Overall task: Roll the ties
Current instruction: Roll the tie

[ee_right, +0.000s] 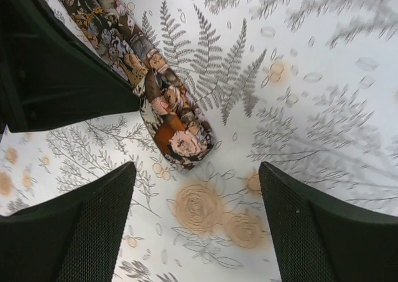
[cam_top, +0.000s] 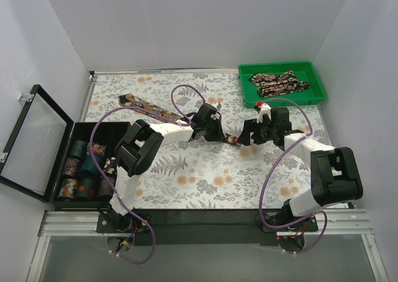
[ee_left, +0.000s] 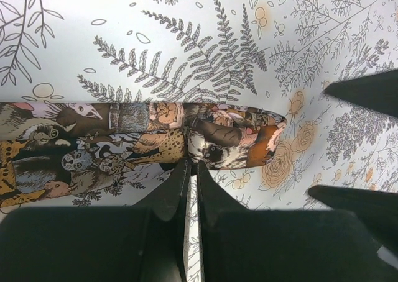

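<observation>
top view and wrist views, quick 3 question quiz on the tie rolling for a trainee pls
1. True or false: the right gripper is shut on the tie.
2. Where do the rolled ties sit? A green tray, B black box, C tablecloth.
3. Fill in: the left gripper, at the tie's edge, is ___ (open or shut).

Key: 1 false, it is open, with the tie's end ahead of its fingers. 2 B. 3 shut.
</observation>
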`<state>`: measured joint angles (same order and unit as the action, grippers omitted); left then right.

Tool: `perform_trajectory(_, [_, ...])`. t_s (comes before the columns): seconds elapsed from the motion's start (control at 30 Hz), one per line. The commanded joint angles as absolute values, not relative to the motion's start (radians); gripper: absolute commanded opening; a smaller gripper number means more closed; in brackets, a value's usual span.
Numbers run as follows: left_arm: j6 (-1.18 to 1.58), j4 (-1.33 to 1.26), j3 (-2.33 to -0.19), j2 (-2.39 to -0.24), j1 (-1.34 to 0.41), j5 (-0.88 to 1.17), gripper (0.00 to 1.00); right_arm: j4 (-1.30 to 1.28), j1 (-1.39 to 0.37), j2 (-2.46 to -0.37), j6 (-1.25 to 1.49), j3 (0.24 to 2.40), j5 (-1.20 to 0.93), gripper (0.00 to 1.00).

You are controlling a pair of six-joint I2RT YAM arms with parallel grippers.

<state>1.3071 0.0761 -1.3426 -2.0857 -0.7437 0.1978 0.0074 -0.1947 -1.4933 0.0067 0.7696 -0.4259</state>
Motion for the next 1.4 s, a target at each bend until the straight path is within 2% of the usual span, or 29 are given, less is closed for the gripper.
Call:
perform_trajectory(0.0, [1.282, 0.100, -1.370, -2.063, -0.744, 0.173, 0.02, 0.220, -0.186, -1.468, 0.290, 0.654, -0.479, 0.72])
perform_trajectory(0.13, [1.273, 0.107, -1.370, -2.060, -0.744, 0.163, 0.02, 0.388, -0.184, -1.466, 0.483, 0.562, -0.480, 0.64])
perform_trajectory(0.47, [1.269, 0.127, -1.396, -2.078, -0.744, 0.160, 0.01, 0.610, -0.176, -1.575, 0.666, 0.473, -0.474, 0.56])
perform_trajectory(1.37, [1.284, 0.190, -1.434, -2.141, -0.744, 0.189, 0.00, 0.647, -0.181, -1.782, 0.776, 0.476, -0.457, 0.51])
